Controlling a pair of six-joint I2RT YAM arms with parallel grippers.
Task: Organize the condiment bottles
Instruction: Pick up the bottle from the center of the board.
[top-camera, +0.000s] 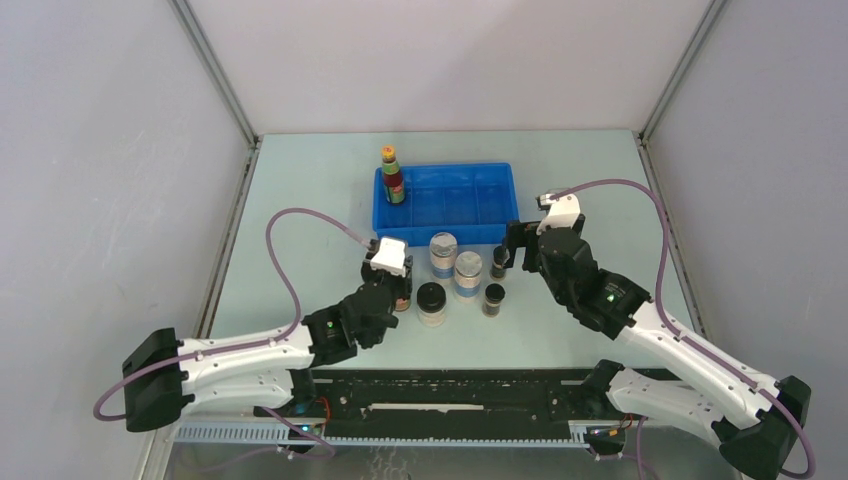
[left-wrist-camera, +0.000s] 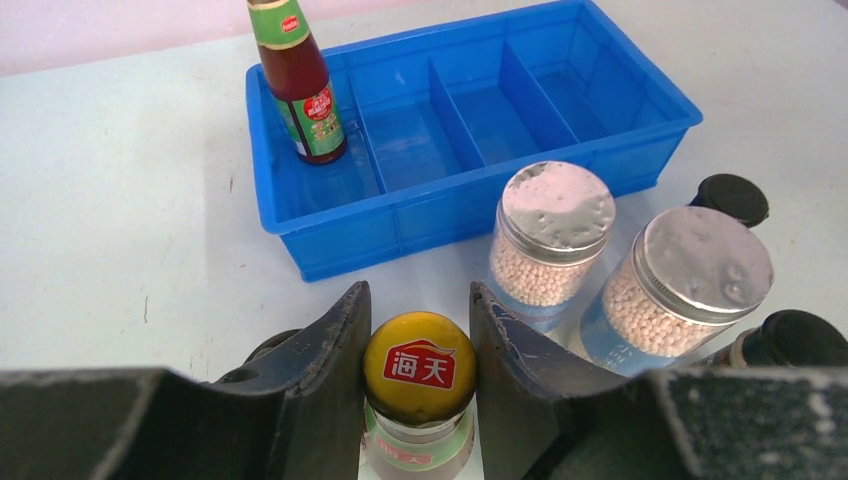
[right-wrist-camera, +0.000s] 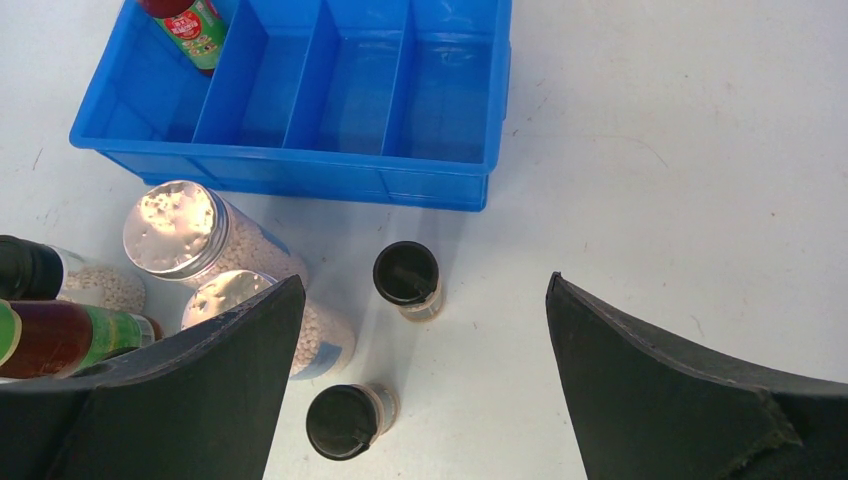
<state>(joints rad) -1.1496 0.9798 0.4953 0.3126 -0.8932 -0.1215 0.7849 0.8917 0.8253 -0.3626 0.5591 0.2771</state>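
Observation:
My left gripper (top-camera: 397, 278) (left-wrist-camera: 419, 297) is shut on the yellow cap of a tall red-labelled bottle (left-wrist-camera: 418, 372) standing on the table in front of the blue tray (top-camera: 447, 222). A second tall bottle (top-camera: 393, 175) (left-wrist-camera: 299, 82) stands in the tray's left compartment. Two silver-lidded jars (top-camera: 443, 252) (top-camera: 467, 272), a black-lidded pale jar (top-camera: 431, 303) and two tiny dark vials (top-camera: 499, 262) (top-camera: 493, 299) stand in a group on the table. My right gripper (top-camera: 514, 244) (right-wrist-camera: 424, 280) hangs open above the vials (right-wrist-camera: 407, 278) (right-wrist-camera: 343, 420), holding nothing.
The tray's (right-wrist-camera: 300, 165) three right compartments hold nothing. Grey walls enclose the table on three sides. The silver-lidded jars (left-wrist-camera: 552, 240) (left-wrist-camera: 680, 285) stand close to the right of my left fingers.

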